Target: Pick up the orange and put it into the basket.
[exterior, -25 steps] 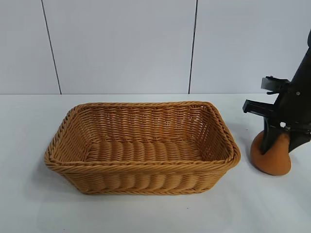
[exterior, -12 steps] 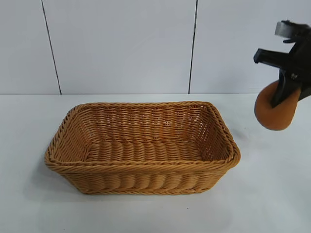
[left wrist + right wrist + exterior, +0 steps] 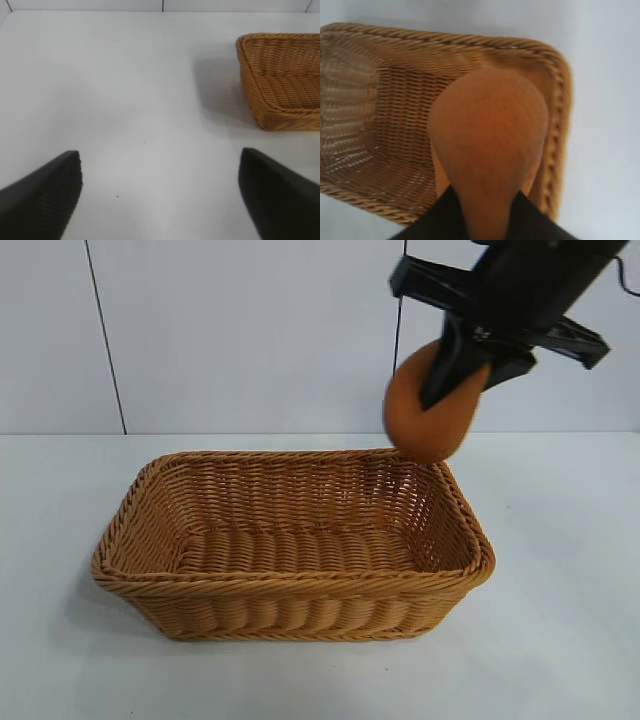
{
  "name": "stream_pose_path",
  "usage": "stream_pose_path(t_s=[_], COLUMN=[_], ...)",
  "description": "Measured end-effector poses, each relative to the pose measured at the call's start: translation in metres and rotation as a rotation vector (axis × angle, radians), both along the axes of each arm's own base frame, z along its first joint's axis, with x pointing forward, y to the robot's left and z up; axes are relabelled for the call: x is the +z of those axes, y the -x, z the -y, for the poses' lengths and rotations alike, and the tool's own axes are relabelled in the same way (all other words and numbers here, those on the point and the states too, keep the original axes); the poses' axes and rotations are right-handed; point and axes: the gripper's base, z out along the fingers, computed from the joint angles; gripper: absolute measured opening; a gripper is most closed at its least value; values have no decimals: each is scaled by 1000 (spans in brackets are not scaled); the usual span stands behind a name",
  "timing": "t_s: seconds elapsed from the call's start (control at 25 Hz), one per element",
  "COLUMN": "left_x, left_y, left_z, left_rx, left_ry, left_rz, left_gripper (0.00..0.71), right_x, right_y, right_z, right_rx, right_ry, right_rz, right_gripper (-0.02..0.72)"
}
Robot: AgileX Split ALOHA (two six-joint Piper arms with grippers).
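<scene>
Right gripper (image 3: 452, 380): jaws clamped on the orange (image 3: 425, 420), held in the air.
Orange: above the basket's (image 3: 300, 585) far right corner.
Basket: on the white table (image 3: 560, 640).
Left gripper (image 3: 160, 195): jaws wide apart, empty, left of the basket.

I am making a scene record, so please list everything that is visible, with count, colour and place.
basket: one, honey-tan wicker, on the table, centre, nothing inside.
orange: one, dull orange-brown, held in the air above the basket's far right corner.
table: one, white, under the basket.
wall: pale panels with dark seams, behind the table.
right end effector: one, black, shut on the orange, over the basket's far right corner.
left end effector: one, black, open, above bare table beside the basket.
</scene>
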Motion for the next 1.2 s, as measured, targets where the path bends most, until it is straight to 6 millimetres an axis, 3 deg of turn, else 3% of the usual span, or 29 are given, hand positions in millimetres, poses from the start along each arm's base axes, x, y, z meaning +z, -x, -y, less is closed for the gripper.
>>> stream_pose_path(t_s=[0.36,0.44,0.52,0.6,0.68,0.88,1.2], left_x=[0,0,0,0,0,0,0], left_y=[0,0,0,0,0,0,0], left_z=[0,0,0,0,0,0,0], left_rx=[0,0,0,0,0,0,0], left_ry=[0,0,0,0,0,0,0], left_rz=[0,0,0,0,0,0,0], left_gripper=[609,609,609,609,609,609,609], right_x=[-80,-86,-86,-82,-75,-38,26], right_y=[-15,-15,-16,-17,-17,-21,-35], right_z=[-13,-14,-14,-15,-15,-19,-8], right_rx=[-24,-24,-25,-25,-23,38,79], right_ry=[72,79,78,70,62,76,314], right_rz=[-141,-153,-152,-143,-132,-117,-91], right_gripper=[46,113,287,461,558,602,609])
